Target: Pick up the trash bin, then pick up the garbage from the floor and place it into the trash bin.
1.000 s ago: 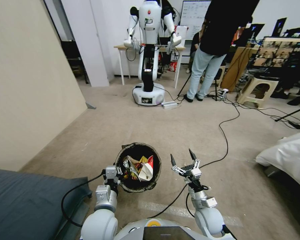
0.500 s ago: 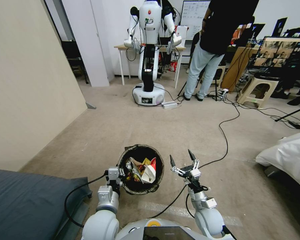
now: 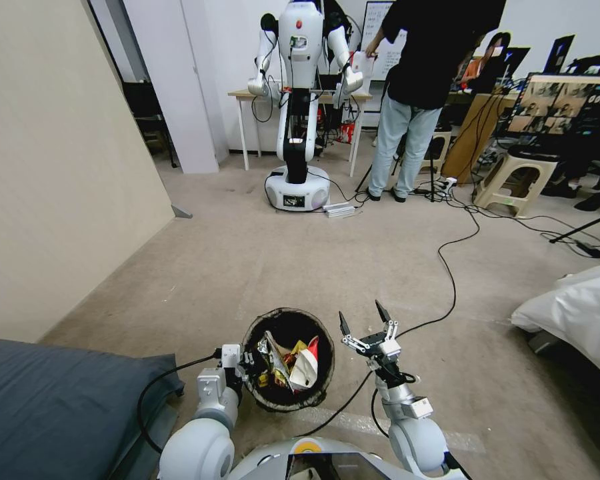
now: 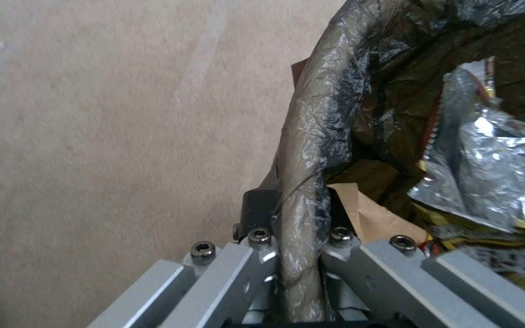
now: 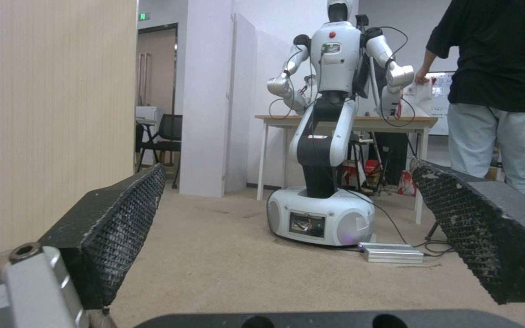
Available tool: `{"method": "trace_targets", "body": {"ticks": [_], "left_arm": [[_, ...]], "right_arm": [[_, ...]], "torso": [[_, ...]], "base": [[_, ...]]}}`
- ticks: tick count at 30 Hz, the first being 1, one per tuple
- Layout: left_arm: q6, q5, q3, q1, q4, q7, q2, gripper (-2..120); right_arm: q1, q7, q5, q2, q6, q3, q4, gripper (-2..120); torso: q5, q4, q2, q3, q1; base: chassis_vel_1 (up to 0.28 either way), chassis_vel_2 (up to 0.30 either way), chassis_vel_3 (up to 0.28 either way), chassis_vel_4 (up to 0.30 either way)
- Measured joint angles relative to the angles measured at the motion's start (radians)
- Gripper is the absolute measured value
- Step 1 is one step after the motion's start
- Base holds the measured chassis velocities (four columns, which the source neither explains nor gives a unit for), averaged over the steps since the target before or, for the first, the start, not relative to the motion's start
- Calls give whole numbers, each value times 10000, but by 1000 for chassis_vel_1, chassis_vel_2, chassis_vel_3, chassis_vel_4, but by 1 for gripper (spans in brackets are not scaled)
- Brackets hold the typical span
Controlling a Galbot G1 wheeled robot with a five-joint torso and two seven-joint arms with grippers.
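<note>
Beige carpet (image 3: 260, 253) (cables trailing) under the trash bin (image 3: 288, 319).

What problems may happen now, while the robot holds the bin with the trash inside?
1. The left gripper pinches only the bagged rim of the trash bin; the bin may tilt or slip.
2. The garbage lies loose inside the bin, so a tilt might spill it.
3. A black cable lies on the floor near the open right gripper; driving may snag it.
</note>
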Motion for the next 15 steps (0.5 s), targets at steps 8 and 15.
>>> {"method": "trace_targets", "body": {"ticks": [8, 15], "left_arm": [[236, -672, -69, -166, 418, -200, -57, 0], [285, -1039, -124, -357, 936, -318, -122, 0]], "right_arm": [[-28, -117, -12, 51, 145, -26, -72, 100], [-62, -188, -48, 70, 224, -34, -124, 100]], "torso": [[0, -1, 0, 0, 0], [0, -1, 0, 0, 0]], "base": [[0, 0, 0, 0], [0, 0, 0, 0]]}}
